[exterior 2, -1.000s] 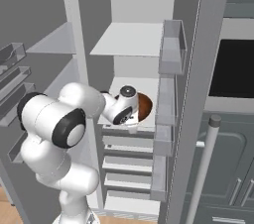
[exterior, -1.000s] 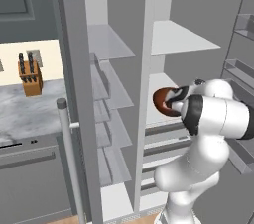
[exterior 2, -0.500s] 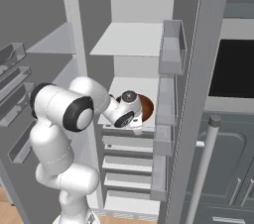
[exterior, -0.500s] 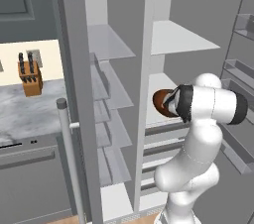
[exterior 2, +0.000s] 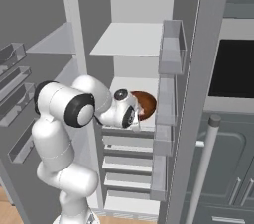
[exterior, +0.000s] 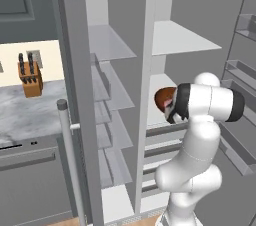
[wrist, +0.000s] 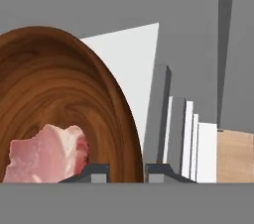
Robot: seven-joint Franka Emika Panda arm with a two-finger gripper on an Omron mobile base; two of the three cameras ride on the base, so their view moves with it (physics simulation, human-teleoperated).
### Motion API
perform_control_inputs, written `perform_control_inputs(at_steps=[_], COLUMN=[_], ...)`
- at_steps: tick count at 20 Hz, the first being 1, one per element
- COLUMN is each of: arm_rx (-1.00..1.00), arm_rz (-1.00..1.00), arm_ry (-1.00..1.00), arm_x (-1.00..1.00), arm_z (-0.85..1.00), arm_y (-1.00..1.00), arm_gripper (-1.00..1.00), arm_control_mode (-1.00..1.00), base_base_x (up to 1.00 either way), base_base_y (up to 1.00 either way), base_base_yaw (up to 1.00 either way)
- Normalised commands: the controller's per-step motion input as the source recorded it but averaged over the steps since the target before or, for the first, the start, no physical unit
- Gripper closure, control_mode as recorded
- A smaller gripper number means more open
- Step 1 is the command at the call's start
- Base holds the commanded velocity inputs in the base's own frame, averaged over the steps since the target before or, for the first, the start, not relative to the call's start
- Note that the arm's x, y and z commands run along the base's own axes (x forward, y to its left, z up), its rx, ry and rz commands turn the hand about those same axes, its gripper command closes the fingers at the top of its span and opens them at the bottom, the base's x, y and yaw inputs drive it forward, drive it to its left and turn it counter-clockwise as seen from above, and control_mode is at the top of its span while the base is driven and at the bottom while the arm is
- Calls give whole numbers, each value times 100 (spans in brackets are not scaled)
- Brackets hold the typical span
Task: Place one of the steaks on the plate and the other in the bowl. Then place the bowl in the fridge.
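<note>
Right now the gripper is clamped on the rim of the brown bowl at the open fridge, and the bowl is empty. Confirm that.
Not quite: the bowl is not empty. The hand view shows a steak lying inside it. The rest holds: the gripper is shut on the bowl's rim, and both base views show it at the open fridge, by a middle shelf.

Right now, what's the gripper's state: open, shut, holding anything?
Gripper: shut on the rim of the bowl, which has a steak in it, at the open fridge.
</note>
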Motion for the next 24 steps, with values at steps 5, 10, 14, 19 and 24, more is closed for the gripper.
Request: perform_control_inputs(at_steps=[5,10,14,19,24], arm_rx=[0,0,0,1,5], arm_rz=[0,6,4,0,0], arm_ry=[0,-4,0,0,0], arm_x=[24,38,31,3,-7], arm_z=[0,0,0,21,58], arm_y=[7,0,0,0,0], arm_gripper=[100,-100,-100,-100,-100], arm_control_mode=[-100,-100,-100,-100,-100], base_base_x=[0,0,0,0,0], base_base_y=[0,0,0,0,0], base_base_yaw=[0,0,0,0,0])
